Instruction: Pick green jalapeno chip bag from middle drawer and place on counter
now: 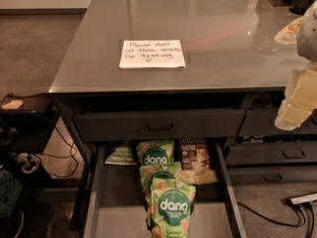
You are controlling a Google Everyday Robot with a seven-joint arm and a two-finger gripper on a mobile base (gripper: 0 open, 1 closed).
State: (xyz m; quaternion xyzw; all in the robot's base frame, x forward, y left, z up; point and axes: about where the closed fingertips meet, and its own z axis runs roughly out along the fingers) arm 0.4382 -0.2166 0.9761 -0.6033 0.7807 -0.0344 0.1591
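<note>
The middle drawer [116, 207] is pulled open below the counter [208, 14]. The pale-green jalapeno chip bag [120, 153] lies at the drawer's back left corner, partly under the drawer front above. Three green "dang" bags [172, 207] stand in a row down the drawer's middle. A dark brown snack bag [197, 161] lies at the back right. My gripper [293, 114] hangs at the right edge of the view, over the counter's front right corner, well above and to the right of the drawer. It holds nothing that I can see.
A white handwritten note [151, 53] lies on the counter. A closed drawer front with a bar handle [159, 126] sits above the open drawer. More drawer fronts [292, 153] are at the right. A black side stand [25, 114] is at the left. A power strip [303, 199] and cables lie on the floor.
</note>
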